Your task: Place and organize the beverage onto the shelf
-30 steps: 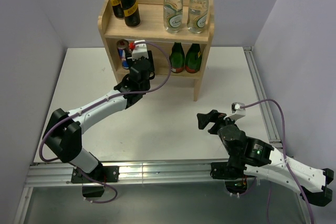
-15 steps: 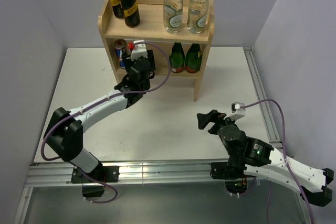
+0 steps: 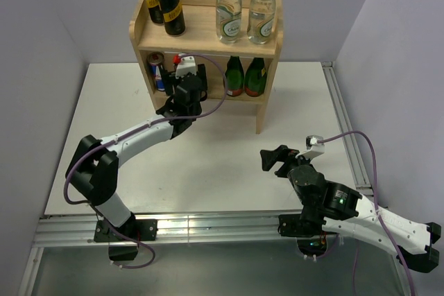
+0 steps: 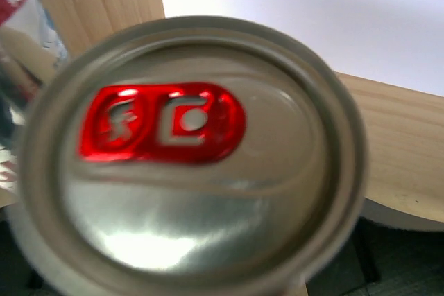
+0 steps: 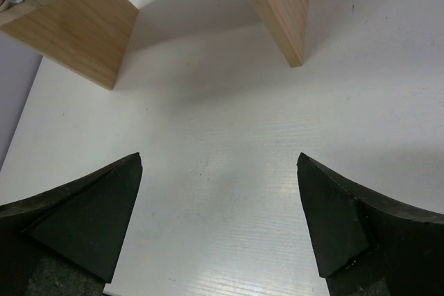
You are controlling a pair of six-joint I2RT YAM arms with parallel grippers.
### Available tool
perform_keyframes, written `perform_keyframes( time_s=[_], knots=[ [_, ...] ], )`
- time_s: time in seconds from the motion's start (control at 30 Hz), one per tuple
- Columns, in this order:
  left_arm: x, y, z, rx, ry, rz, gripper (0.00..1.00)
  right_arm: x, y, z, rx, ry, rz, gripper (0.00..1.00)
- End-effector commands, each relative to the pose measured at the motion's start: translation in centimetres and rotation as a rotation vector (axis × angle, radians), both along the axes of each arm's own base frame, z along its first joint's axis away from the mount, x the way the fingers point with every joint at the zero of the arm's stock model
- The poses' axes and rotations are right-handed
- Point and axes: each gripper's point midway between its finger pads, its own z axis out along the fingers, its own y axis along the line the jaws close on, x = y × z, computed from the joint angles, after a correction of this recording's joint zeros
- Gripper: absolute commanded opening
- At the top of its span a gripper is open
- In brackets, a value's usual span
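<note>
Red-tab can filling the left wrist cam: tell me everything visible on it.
Only the top of the can shows: a round silver metal lid, raised rim, glossy red pull tab lying flat, apparently unopened. Slightly blurred; body hidden. Light wood of the shelf is behind it, a second can at its left. From above, its tab shows at the left gripper, by the lower tier's left bay. No fingers visible, so grip unconfirmed.

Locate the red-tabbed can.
Top view: the red-tabbed can is in the left jaws, at the shelf's lower tier, left half, beside the other silver-blue-red can.
</note>
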Motion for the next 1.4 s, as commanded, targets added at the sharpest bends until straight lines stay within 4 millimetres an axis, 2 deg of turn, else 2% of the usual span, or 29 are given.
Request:
perform_keyframes(
  time_s=[0.0,0.17,0.37,0.67,0.83,1.37],
  knots=[
    [0.7,0.9,1.9,-0.025,-0.033,0.044,0.91,0.2,-0.1,0.5,0.013,-0.019,-0.013,1.0],
    [-0.2,1.5,1.6,-0.047,-0.031,0.046,0.91,0.2,-0.1,0.5,0.012,-0.019,-0.015,1.0],
    [-0.5,1.8,1.1,-0.04,-0.026,0.058,0.9,0.2,-0.1,0.5,0.011,-0.02,-0.014,1.0],
    [1.3,2.0,1.0,-0.015,-0.056,0.118,0.86,0.2,0.0,0.5,0.011,-0.019,-0.013,1.0],
    [1.7,2.8,0.2,0.011,-0.047,0.166,0.84,0.3,0.0,0.4,0.006,-0.019,-0.012,1.0],
    [2.1,6.4,0.5,0.002,-0.067,0.294,0.8,0.3,0.1,0.3,0.005,-0.018,-0.014,1.0]
  ],
)
